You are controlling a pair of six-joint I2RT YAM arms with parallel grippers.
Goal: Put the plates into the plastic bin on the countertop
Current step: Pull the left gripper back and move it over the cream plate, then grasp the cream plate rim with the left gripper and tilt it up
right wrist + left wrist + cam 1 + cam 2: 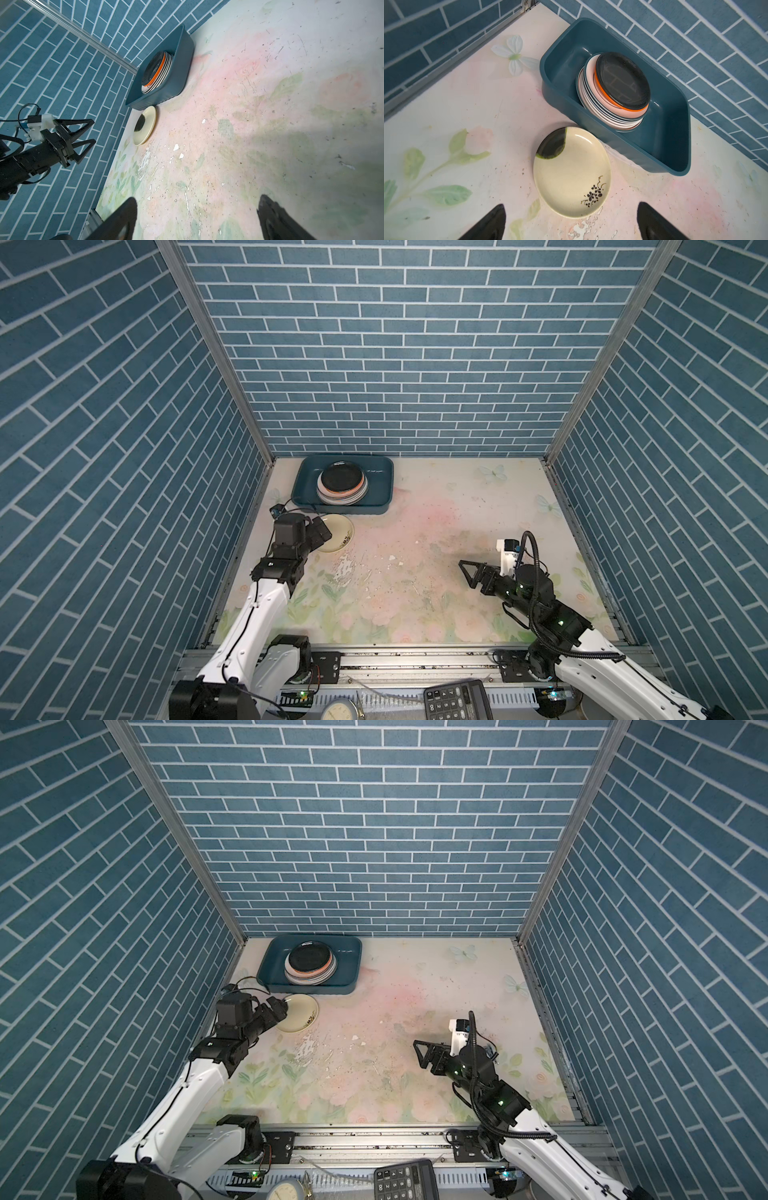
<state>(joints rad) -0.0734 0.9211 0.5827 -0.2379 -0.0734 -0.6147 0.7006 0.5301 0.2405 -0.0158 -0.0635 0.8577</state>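
- Cream plate [572, 172] lies flat by the worktop's [415, 572] far-left corner, just beside the bin [564, 68].
- Left gripper [91, 131] hovers wide open near it; right gripper [197, 198] wide too, empty.
- Looks stiff, glazed, slippery, breakable: pinch the raised rim.

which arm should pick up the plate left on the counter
Left. The left gripper hovers open right beside the cream plate, which lies next to the bin. The right gripper, also open, is far across the counter.
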